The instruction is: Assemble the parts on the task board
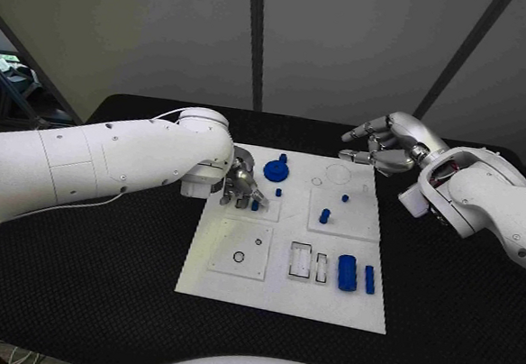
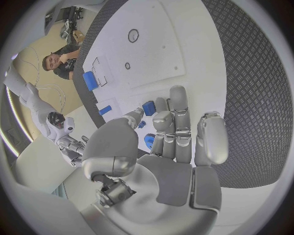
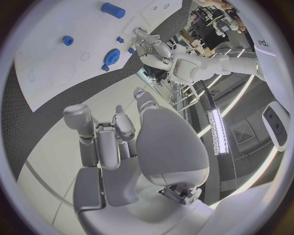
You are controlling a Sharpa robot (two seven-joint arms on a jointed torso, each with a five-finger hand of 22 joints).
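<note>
Left hand (image 1: pixel 244 189) hovers over the task board (image 1: pixel 276 304), fingers hiding a small blue part (image 2: pixel 149 141); can't tell if it's gripped. Right hand (image 1: pixel 386 144) hovers, curled around nothing.

Black table (image 1: pixel 95 260) with a textured top, the white task board (image 1: pixel 277 295) flat at its middle.

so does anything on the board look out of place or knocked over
Nothing stands out. The task board lies flat on the table, and the blue parts on it, like the gear and the cylinder, look undamaged. The left hand hangs over a small blue part.
</note>
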